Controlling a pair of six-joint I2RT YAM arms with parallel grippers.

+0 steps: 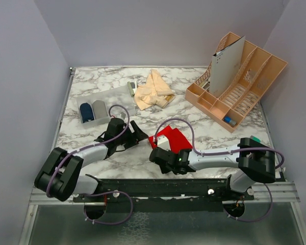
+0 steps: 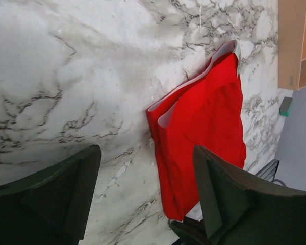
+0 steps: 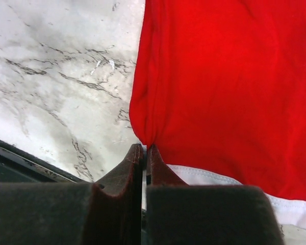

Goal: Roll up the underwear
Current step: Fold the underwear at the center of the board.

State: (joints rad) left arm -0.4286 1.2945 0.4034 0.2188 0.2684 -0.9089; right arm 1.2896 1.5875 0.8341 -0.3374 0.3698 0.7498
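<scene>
**A:** What's on the table [image 1: 92, 81]?

**B:** A tan rack [image 1: 255, 76] sits back right and a grey tray [image 1: 115, 99] back left, with a blue roll [image 1: 85, 111] and a grey roll [image 1: 99, 108] in it. A peach pile [image 1: 153, 92] lies loose between them. The red pair [image 1: 174, 138] lies flat near the front edge, between the two arms.

**A:** And the grippers?

**B:** The right gripper [image 3: 144, 150] has its jaws pressed together. They look pinched on a fold at the red pair's near edge, where the red meets the pale trim. The left gripper [image 2: 145, 153] is spread wide over bare marble just beside the cloth, with nothing in it.

**A:** How do you reckon that cloth will handle?

**B:** I'd say light, thin and limp. It sags and creases wherever it's lifted, and it slides easily on the smooth stone. Nothing there can break. The trouble is a roll going slack or skewed.

**A:** So where would you take hold?

**B:** At the trim [image 2: 191, 84], I think. That band is thicker and gives the fingers some bite. One gripper at each end of the same edge would keep it taut and the roll straight. A grab in the middle would only bunch it up.
</scene>
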